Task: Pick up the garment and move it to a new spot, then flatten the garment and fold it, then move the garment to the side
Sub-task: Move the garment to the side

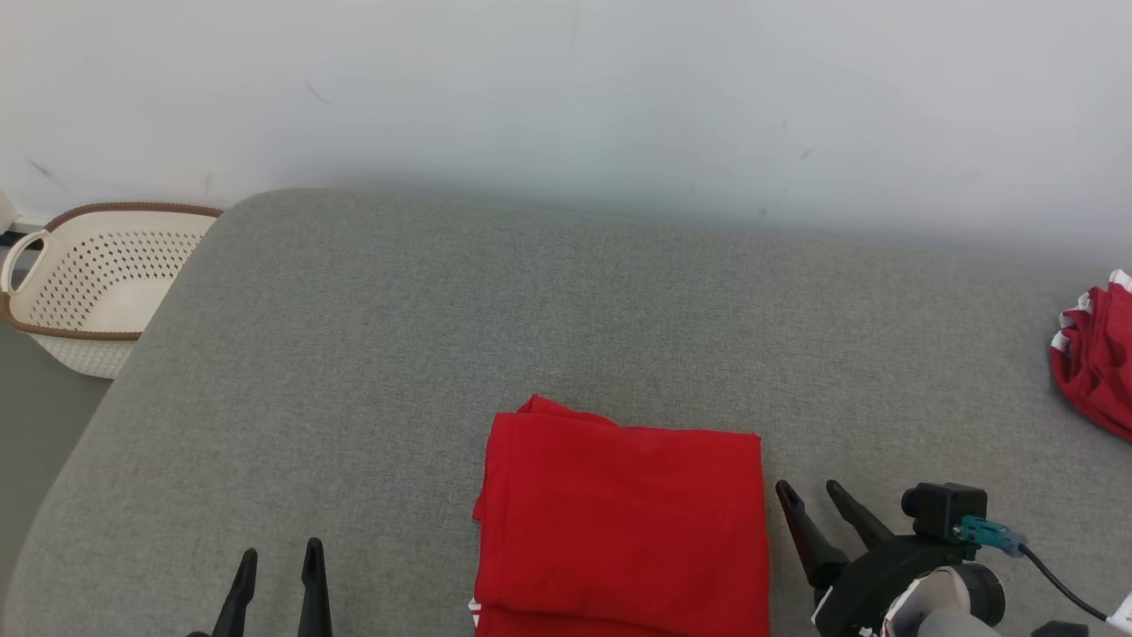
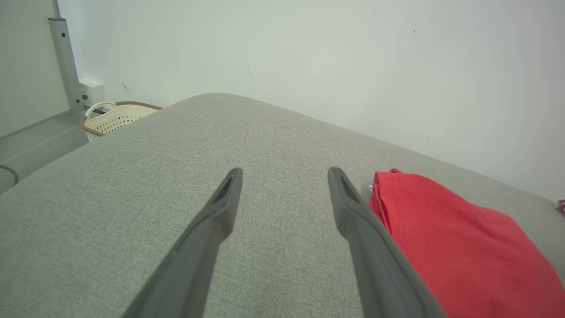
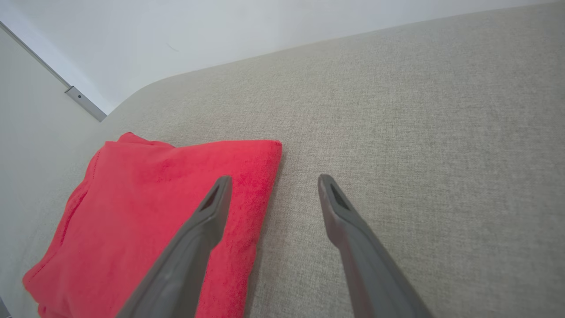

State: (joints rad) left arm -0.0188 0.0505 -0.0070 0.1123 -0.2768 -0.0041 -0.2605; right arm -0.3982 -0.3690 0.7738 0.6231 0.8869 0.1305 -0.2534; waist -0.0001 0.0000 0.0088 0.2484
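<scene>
At the near edge of the grey fabric-covered counter (image 1: 354,354), both hands sit low with the garment between them. The left hand (image 1: 279,548) has its fingers spread wide and holds nothing, standing well apart from the garment's left edge. The right hand (image 1: 807,487) is also spread wide and empty, just beside the garment's right edge. From its own wrist view one finger overlaps that edge, though I cannot tell if it touches. The red garment (image 1: 619,522) lies as a neat folded rectangle, its straight sides running near to far and its near end cut off by the bottom of the head view. The folding looks finished, so the move to the side is probably what remains, and the right hand is clearly the closer one, with the garment lying to its left. Farther off, a second red-and-white garment (image 1: 1101,354) lies crumpled at the counter's right edge, a perforated cream basket (image 1: 97,283) stands beyond the far left corner, and a pale wall (image 1: 566,106) rises behind.
</scene>
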